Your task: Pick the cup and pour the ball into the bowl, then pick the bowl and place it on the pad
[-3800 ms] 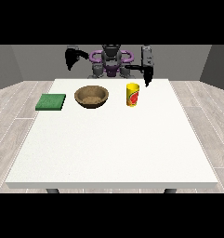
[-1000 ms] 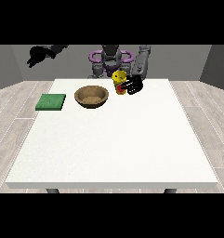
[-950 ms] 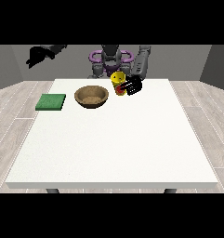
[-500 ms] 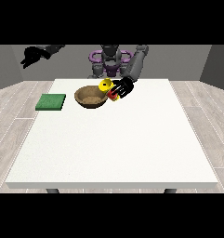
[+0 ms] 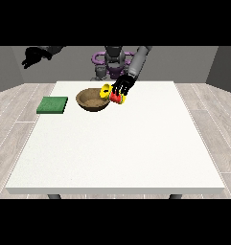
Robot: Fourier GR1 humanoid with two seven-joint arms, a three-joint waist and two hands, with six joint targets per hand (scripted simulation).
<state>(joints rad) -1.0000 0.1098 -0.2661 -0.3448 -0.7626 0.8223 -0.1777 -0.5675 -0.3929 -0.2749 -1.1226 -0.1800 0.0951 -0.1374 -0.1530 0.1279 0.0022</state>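
White table (image 5: 136, 143), hand at the view's right (image 5: 122, 86) gripping tipped cup (image 5: 112, 94) beside bowl (image 5: 92, 100)

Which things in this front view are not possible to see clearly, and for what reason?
- Ball: not visible; the tipped cup and the bowl wall may hide it.
- Cup's middle: covered by the hand at the view's right.
- Hand at the view's left: too small and dark to read its fingers.
- Bowl's inside near the front: hidden by its own rim.

The hand at the view's right (image 5: 122, 85) has lifted the cup (image 5: 112, 94) and tipped it toward the bowl (image 5: 92, 100).
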